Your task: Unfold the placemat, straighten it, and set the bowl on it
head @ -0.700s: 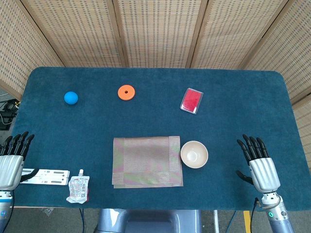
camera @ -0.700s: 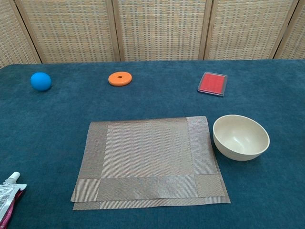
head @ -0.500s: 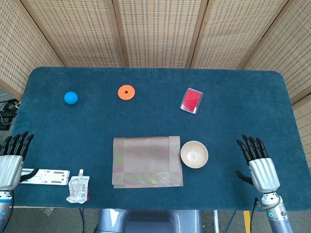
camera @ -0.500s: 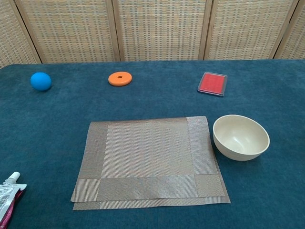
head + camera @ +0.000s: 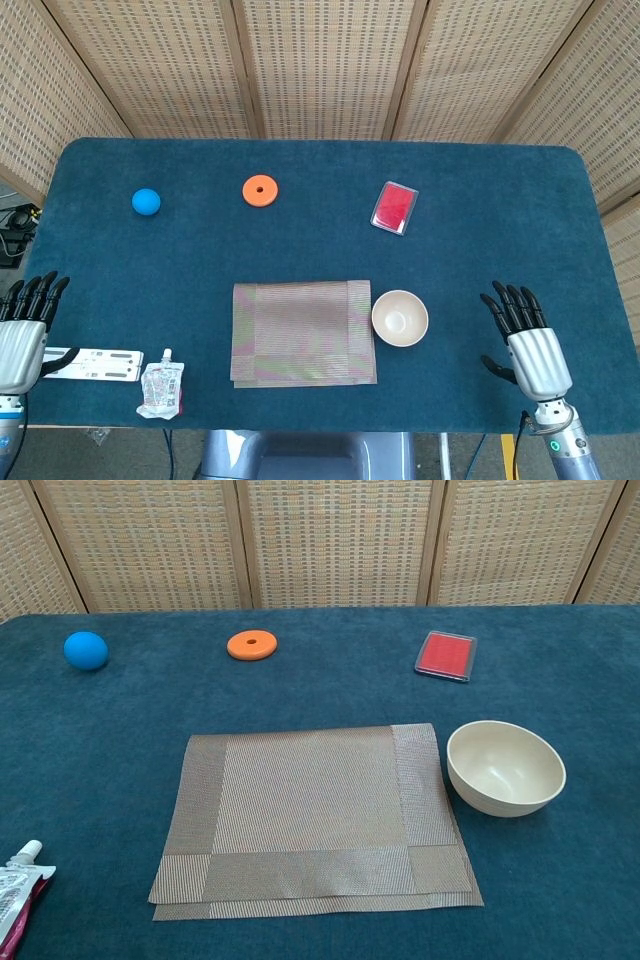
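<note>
Woven placemat (image 5: 312, 820) folded mid-desk, looks light, floppy | pinch top layer's near edge, peel open | bowl (image 5: 505, 767) just right, rigid, take by rim | left hand (image 5: 24, 335), right hand (image 5: 528, 345) spread, holding nothing

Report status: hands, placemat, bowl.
Left hand and right hand open, empty. Placemat folded, untouched. Bowl beside it, right edge. Nothing in the way.

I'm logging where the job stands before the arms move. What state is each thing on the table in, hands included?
placemat: folded, flat on the table.
bowl: upright, empty, just right of the placemat, not on it.
left hand: fingers apart, holds nothing.
right hand: fingers apart, holds nothing.
red case: lying flat.
pouch: lying flat, crumpled, capped.
</note>
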`<state>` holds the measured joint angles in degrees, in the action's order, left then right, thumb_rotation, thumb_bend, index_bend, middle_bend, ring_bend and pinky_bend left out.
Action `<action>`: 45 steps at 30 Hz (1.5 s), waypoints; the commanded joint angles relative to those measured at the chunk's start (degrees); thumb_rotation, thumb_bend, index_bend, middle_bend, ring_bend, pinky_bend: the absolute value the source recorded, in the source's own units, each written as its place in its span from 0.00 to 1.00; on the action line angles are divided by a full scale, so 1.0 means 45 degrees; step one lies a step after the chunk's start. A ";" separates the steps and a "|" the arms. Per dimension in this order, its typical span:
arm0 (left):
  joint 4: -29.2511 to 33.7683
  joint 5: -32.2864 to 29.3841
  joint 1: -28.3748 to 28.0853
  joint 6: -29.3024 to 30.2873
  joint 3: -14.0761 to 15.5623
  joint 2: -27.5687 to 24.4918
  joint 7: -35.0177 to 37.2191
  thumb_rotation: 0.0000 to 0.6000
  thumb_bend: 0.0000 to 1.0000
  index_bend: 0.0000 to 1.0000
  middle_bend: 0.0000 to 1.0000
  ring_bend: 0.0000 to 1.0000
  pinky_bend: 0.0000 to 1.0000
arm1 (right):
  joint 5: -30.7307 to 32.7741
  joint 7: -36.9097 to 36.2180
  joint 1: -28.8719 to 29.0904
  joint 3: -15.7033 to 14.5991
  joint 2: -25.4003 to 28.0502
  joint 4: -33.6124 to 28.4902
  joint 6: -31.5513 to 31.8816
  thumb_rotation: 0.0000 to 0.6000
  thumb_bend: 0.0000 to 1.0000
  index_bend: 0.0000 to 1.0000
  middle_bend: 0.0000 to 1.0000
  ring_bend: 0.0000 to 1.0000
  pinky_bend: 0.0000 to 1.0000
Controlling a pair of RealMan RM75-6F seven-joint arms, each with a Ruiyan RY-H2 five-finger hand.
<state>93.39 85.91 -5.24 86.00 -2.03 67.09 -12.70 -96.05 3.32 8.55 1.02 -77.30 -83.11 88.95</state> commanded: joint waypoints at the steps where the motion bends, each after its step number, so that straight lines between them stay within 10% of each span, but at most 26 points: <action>1: 0.0013 0.0012 0.0013 0.0025 0.0000 -0.0013 -0.0011 1.00 0.04 0.00 0.00 0.00 0.00 | -0.0110 0.0001 0.0009 -0.0069 -0.0041 0.0015 0.0001 1.00 0.25 0.24 0.00 0.00 0.00; 45: -0.0033 -0.0124 0.0001 -0.0061 -0.0070 -0.0054 0.0156 1.00 0.04 0.00 0.00 0.00 0.00 | 0.1399 0.2082 0.2398 0.0615 -0.3957 0.0861 -0.4125 1.00 0.30 0.49 0.04 0.00 0.00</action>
<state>93.25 85.41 -5.24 85.73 -2.31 66.87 -12.04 -90.31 12.35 19.08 3.62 -94.73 -79.78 70.88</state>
